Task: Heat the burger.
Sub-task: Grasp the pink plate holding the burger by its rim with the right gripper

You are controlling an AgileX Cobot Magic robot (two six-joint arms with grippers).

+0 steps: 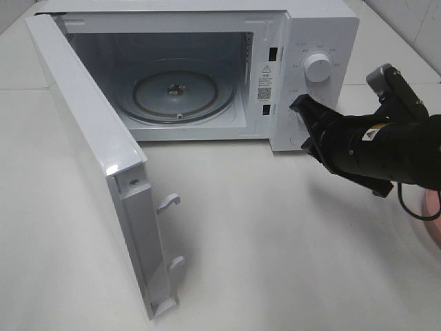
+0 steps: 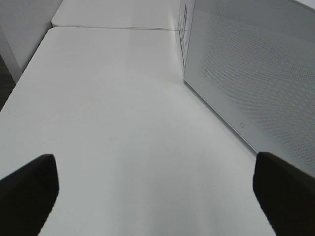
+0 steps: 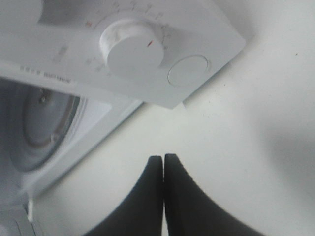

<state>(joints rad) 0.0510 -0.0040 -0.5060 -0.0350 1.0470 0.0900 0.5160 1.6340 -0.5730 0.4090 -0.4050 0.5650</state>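
Exterior high: microwave (image 1: 317, 41) at top centre. Its door (image 1: 83, 124) stands wide, the free edge running down to lower left. Glass turntable (image 1: 176, 89) is in plain sight inside. Right gripper (image 1: 298, 107), right of centre, has its tips pinched together just in front of the control panel. Open table (image 1: 275, 262) fills the lower middle, which I count as free room. A sliver of pink plate (image 1: 433, 207) shows at the right edge. Burger: I cannot locate it.

Left wrist: left gripper (image 2: 155, 169) is spread wide and holds nothing, over the table beside the microwave's perforated wall (image 2: 256, 73).

Right wrist: closed fingertips (image 3: 156, 164) sit near the knob (image 3: 130, 49) and round button (image 3: 188, 70).
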